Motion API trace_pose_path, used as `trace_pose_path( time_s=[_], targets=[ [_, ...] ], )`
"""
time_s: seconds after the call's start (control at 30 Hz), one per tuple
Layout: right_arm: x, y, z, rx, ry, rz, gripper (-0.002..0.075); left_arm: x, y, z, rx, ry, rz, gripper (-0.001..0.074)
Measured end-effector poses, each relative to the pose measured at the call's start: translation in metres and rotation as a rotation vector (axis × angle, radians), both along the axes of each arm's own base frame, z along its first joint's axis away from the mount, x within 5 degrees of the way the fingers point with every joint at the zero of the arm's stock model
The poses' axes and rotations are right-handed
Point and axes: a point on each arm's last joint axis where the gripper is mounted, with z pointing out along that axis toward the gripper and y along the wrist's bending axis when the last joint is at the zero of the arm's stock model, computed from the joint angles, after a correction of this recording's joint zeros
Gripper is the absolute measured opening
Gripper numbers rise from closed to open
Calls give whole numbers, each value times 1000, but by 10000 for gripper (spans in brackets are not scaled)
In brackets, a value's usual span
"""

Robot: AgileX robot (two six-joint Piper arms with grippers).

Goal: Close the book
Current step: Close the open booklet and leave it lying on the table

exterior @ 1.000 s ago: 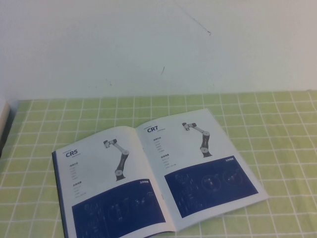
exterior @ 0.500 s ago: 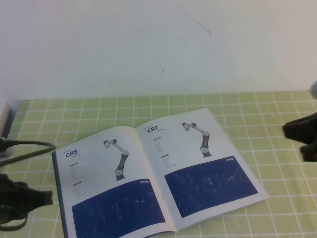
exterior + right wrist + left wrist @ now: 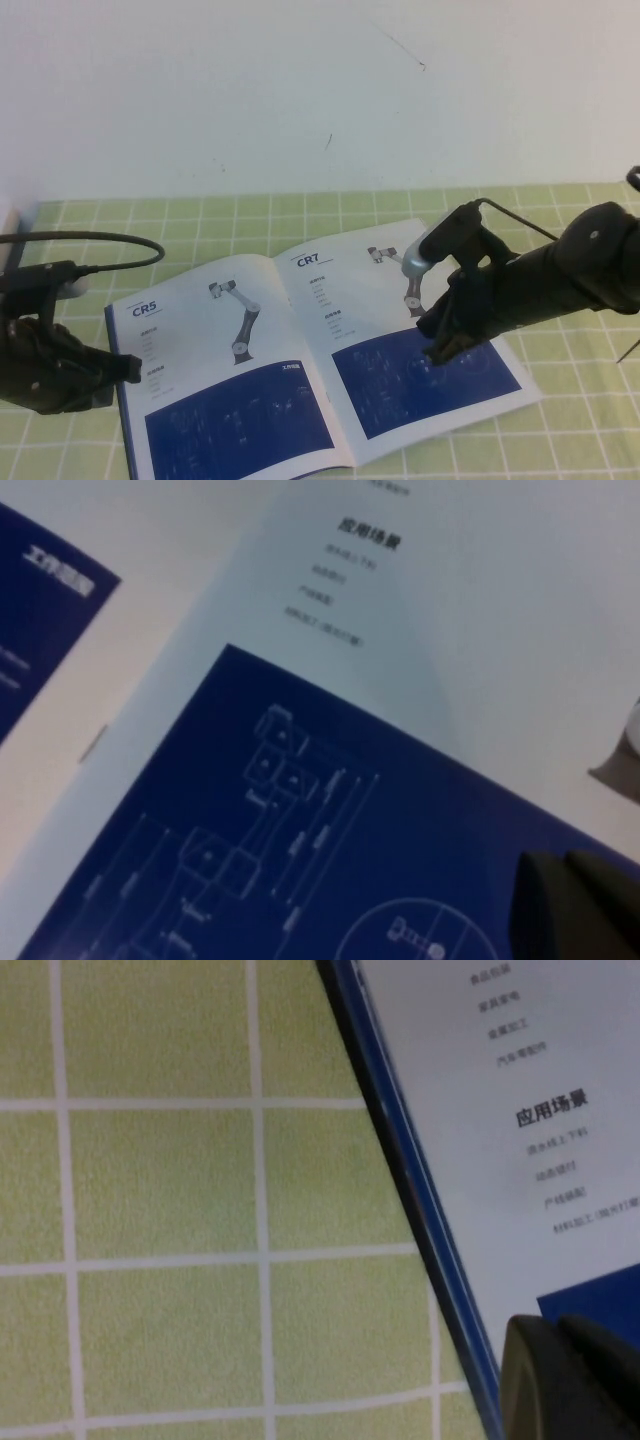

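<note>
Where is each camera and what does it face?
High view: raised on the robot's side, looking down at the open book on checked cloth; left gripper at its left edge, right gripper over its right page.
Left wrist view: on that arm, facing the book's blue edge and cloth; gripper partly shows.
Right wrist view: on that arm, facing the blue drawing; gripper partly shows.
Shared: all see the book.

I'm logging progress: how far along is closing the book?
Nothing done yet: the book lies fully open, pages flat on the checked cloth. In hand: the left gripper is at its left edge, the right gripper over the right page. Left: lifting one side and folding it over.
</note>
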Motion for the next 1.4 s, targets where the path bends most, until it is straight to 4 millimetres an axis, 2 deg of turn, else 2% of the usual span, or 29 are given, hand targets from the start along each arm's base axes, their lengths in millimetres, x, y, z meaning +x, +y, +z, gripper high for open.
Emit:
trace_pose_path(
  time_s=[0.23, 0.47, 0.83, 1.4],
  targets=[
    [9, 4, -28, -23, 58, 3, -3, 29, -1, -21, 26, 59, -16, -4],
    [9, 5, -34, -23, 84, 10, -3, 48, -1, -39, 52, 119, -44, -4],
    [9, 6, -34, -22, 86, 12, -3, 50, -1, -44, 68, 144, -61, -4],
    [9, 6, -34, -22, 86, 12, -3, 48, 1, -46, 83, 209, 20, -4]
  ],
)
